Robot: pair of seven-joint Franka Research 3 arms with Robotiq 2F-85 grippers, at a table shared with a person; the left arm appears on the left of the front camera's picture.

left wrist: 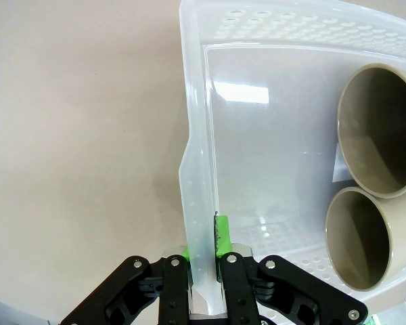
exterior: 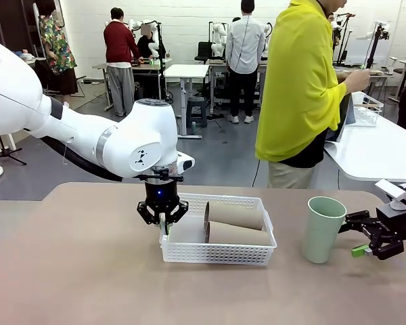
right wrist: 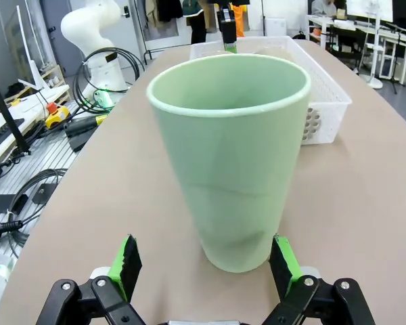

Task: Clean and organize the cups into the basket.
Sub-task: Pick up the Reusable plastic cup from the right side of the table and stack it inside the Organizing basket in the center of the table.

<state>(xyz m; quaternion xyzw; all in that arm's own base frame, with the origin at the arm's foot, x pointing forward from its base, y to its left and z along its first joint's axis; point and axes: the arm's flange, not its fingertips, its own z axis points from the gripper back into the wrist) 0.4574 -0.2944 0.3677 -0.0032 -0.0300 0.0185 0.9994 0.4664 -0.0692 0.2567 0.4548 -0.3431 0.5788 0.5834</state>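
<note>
Plastic by the look of it, I am judging: the mint cup is standing upright just right of the basket, likely light, stiff and smooth. I am holding the right gripper level and wide, approaching its narrow base, the best grip. The left gripper, pointing down, is pinching the basket's left wall; two taupe cups are lying inside.

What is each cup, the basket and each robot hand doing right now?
green cup: standing upright on the table, outside the basket.
far brown cup: lying on its side in the basket.
near brown cup: lying on its side in the basket.
basket: on the table, one end wall pinched by the left gripper.
left gripper: shut on the basket wall.
right gripper: open, pads just short of the green cup.
</note>
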